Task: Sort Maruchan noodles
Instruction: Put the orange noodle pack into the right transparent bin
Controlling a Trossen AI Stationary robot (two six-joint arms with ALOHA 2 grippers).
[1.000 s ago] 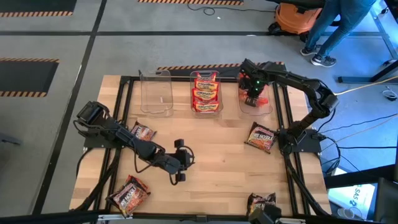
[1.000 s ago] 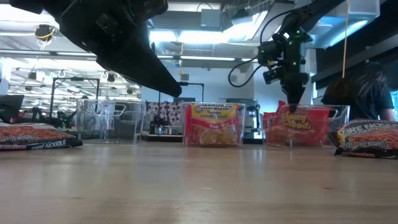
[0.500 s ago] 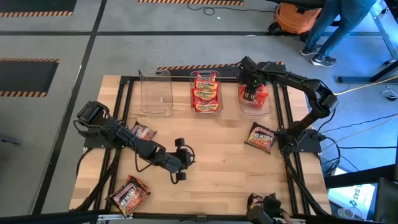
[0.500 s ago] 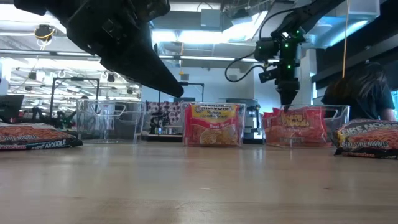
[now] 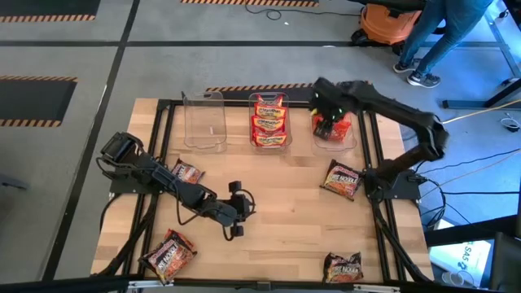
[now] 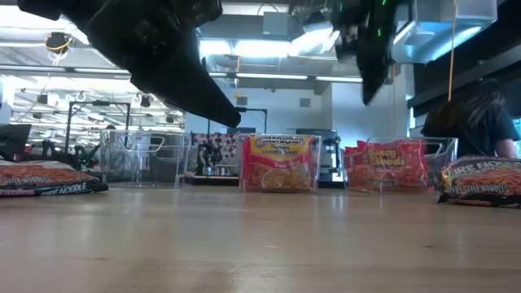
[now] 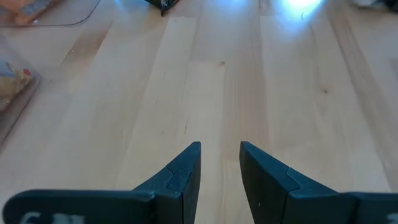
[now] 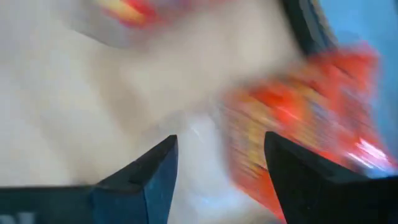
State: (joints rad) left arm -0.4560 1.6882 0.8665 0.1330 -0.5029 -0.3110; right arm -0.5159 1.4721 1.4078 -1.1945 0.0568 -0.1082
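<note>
So far we count the sort as roughly half done: the middle bin holds a stack of orange-yellow packets, the right bin holds a red packet, and the left bin has nothing in it that we can see. Four dark packets lie loose on the table: one by the left arm's base, one at the near left corner, one right of centre and one at the near right edge; we judge these are meant for the left bin. Our right gripper hangs above the right bin with its jaws released and nothing between them, the red packet lying below it. Our left gripper waits low over bare wood near the table's middle, jaws a narrow gap apart and gripping nothing. From overhead we get the full layout and all four strays, which the low view cannot give: it shows only the outermost dark packets at its edges, but it does let us read the labels face-on through the clear walls. Only the left wrist view shows us that slim gap between its fingers, and the right wrist view, blurred as it is, shows us red wrapper beyond its spread fingers.
</note>
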